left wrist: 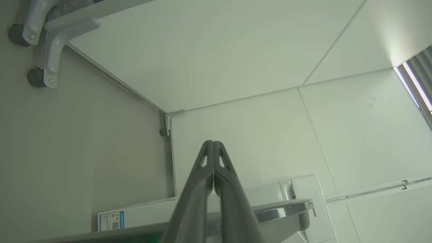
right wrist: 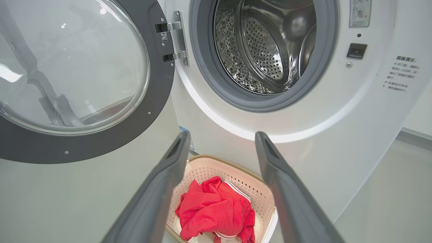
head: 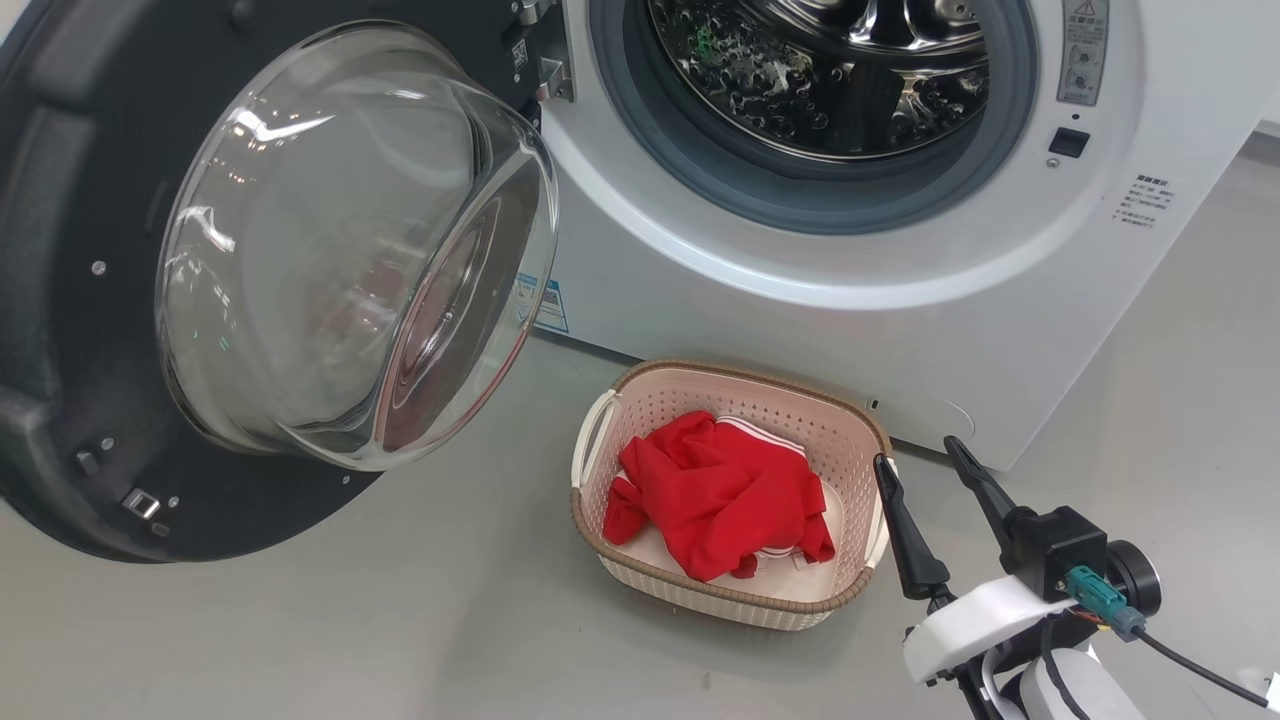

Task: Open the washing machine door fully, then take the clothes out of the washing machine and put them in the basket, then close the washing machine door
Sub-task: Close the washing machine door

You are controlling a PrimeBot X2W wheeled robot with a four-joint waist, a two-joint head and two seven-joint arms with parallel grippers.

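The washing machine (head: pixel 900 290) (right wrist: pixel 337 111) stands with its steel drum showing and nothing in it that I can see. The washing machine door (head: pixel 330 250) (right wrist: pixel 74 67) hangs wide open on its left hinge. The clothes (head: pixel 720 495) (right wrist: pixel 216 211), a red garment with white stripes, lie crumpled in the basket (head: pixel 640 395) (right wrist: pixel 260 192) on the floor in front of the machine. My right gripper (head: pixel 915 460) (right wrist: pixel 221 135) is open and empty, just right of the basket's rim. My left gripper (left wrist: pixel 213 143) is shut on nothing, pointing at white wall panels.
Grey floor (head: pixel 400 620) lies in front of and beside the basket. In the left wrist view a white machine top (left wrist: pixel 270 199) lies below the fingers, and grey legs with castors (left wrist: pixel 40 40) stand at the upper left.
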